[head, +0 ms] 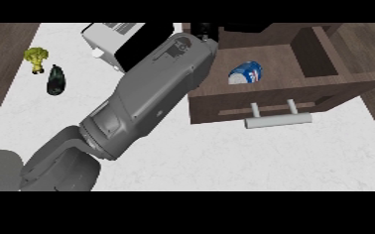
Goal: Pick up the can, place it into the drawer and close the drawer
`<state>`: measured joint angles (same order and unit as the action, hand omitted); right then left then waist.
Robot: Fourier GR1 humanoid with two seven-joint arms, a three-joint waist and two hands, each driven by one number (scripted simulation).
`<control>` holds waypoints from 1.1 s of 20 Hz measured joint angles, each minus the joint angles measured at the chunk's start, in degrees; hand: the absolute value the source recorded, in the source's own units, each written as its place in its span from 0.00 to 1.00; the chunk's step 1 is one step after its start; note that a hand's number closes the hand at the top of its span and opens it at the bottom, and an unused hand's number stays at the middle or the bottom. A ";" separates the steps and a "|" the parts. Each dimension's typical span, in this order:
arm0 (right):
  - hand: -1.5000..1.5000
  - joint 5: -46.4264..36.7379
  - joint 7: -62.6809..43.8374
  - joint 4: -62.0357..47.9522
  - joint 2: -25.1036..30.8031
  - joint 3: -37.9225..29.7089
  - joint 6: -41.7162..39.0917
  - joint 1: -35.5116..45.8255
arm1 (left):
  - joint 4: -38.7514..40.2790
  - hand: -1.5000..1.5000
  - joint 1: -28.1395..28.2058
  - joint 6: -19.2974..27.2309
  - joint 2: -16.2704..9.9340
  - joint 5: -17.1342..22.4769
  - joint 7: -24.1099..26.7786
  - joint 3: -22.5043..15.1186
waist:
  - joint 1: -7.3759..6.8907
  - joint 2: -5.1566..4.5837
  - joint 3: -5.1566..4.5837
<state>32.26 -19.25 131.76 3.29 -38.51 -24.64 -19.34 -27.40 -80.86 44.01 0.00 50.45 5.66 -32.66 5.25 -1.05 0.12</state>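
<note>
A blue and white can (pixel 245 73) lies on its side inside the open wooden drawer (pixel 219 104), near the drawer's left part. The drawer's silver bar handle (pixel 278 121) juts out toward me. My left forearm runs from the lower left up across the counter. Its black hand (pixel 202 29) shows only as a small dark patch at the drawer's back left corner, above and left of the can and apart from it. The picture's top edge cuts off most of that hand. My right hand does not show.
A white toaster (pixel 108 37) stands at the back, partly behind the forearm. A broccoli floret (pixel 35 57) and a dark eggplant (pixel 55 79) lie at the left on the white counter (pixel 242 158). Dark wood cabinet walls (pixel 322 49) flank the drawer on the right.
</note>
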 measured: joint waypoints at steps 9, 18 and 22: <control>0.00 -0.65 0.14 0.28 -0.36 0.36 -0.38 0.54 | 1.28 0.00 1.30 1.19 0.00 4.28 4.22 -1.89 | 0.22 -0.11 -0.01; 0.00 -10.59 7.60 2.57 3.48 0.08 -3.74 5.39 | -0.13 0.00 1.04 0.60 0.00 7.46 8.23 -1.92 | -0.93 -0.13 -0.03; 0.00 -17.71 11.53 4.13 2.79 2.55 -5.35 6.77 | -0.07 0.00 0.32 0.62 0.00 8.49 9.77 -1.81 | -1.33 -0.08 -0.02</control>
<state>14.55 -7.72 135.89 6.08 -35.95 -29.99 -12.56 -27.47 -80.54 44.63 -0.01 58.94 15.43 -34.47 3.92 -1.13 0.09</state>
